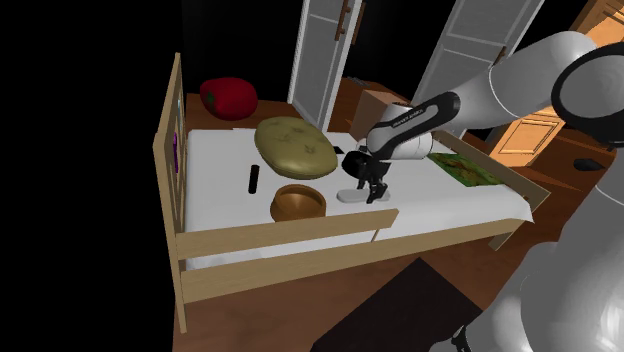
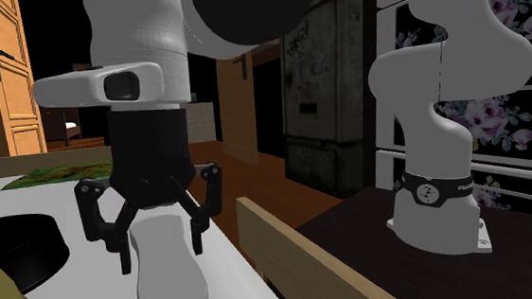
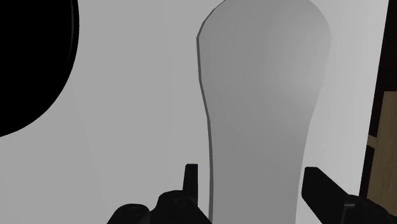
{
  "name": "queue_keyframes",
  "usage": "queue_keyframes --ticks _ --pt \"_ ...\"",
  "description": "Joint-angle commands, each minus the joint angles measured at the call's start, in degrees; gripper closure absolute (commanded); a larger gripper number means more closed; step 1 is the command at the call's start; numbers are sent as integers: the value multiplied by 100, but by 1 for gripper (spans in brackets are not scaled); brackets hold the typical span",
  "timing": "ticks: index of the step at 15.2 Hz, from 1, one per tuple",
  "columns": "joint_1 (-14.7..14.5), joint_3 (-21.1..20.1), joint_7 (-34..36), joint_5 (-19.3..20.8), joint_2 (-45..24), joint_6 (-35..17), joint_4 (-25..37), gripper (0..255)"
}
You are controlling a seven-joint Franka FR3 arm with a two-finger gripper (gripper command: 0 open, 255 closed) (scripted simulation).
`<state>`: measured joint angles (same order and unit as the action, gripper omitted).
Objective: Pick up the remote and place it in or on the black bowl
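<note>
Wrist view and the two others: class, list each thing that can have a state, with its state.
remote: lying flat on the bed, not lifted.
hand: open, astride the remote, not clasping it.
black bowl: upright, remote not in it.
brown bowl: upright, empty.

readable text: none | arm (image 1: 420, 125) lettering: blurred, perhaps a brand
</note>
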<state>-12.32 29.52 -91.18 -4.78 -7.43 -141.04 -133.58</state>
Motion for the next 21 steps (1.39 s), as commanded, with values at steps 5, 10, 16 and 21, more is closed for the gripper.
queue_keyframes --ticks 5,10,16,21 --pt "-49 58 220 309 380 443 121 255" --pt "-66 71 366 517 670 824 252 255" --pt "-74 57 503 708 972 1288 452 255" --pt "-45 98 400 669 925 1624 831 255"
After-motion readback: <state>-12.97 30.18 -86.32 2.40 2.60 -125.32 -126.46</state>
